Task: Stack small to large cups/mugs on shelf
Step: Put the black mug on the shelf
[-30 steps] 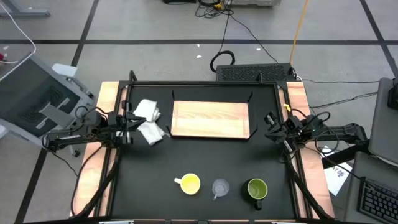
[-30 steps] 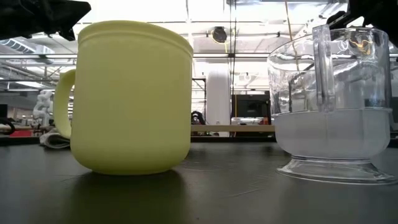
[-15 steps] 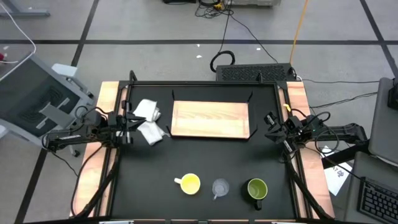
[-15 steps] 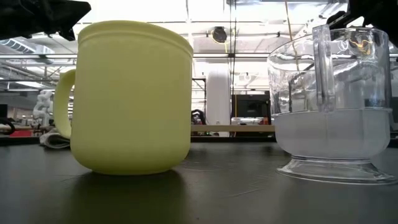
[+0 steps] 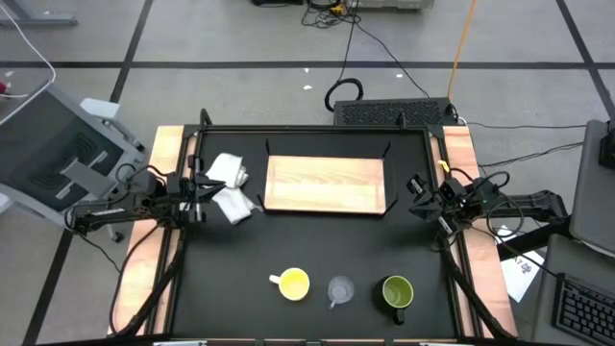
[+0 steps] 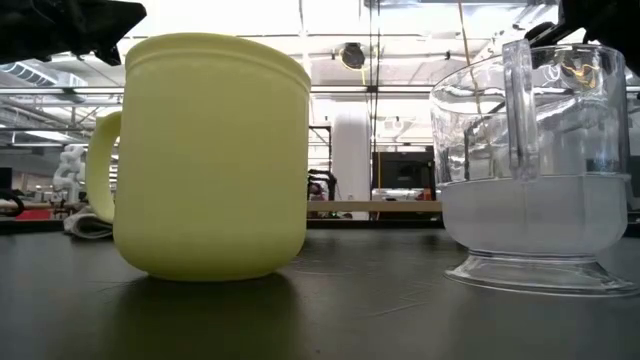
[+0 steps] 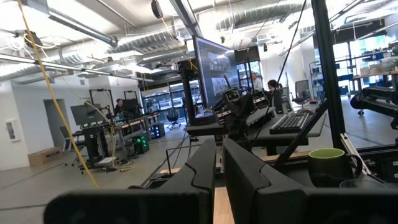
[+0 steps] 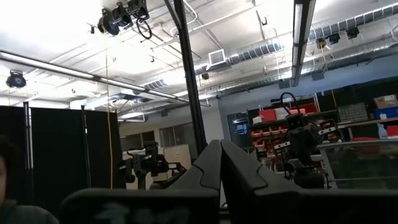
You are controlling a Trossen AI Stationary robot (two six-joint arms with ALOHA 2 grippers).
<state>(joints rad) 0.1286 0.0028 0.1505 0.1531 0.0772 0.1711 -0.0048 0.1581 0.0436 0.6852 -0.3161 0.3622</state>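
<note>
**Table stock: shelf, cloth, three vessels, two grippers**

Table [image 5: 231, 269]: black top, bearing all items.
Shelf [image 5: 325, 184]: light wood, lying flat at the far middle, bare.
Cloth [image 5: 231, 187]: white, crumpled, just left of the shelf.
Green mug [image 5: 397, 292]: near edge, rightmost of the row.
Yellow mug [image 5: 292, 284]: near edge, leftmost (handle pointing left).
Glass cup [image 5: 340, 289]: between the two mugs, apart from both.
Left gripper [image 5: 200, 186]: at the left edge beside the cloth, fingers nearly pressed together, holding nothing.
Right gripper [image 5: 416, 188]: at the right edge, fingers pressed together, empty.
</note>
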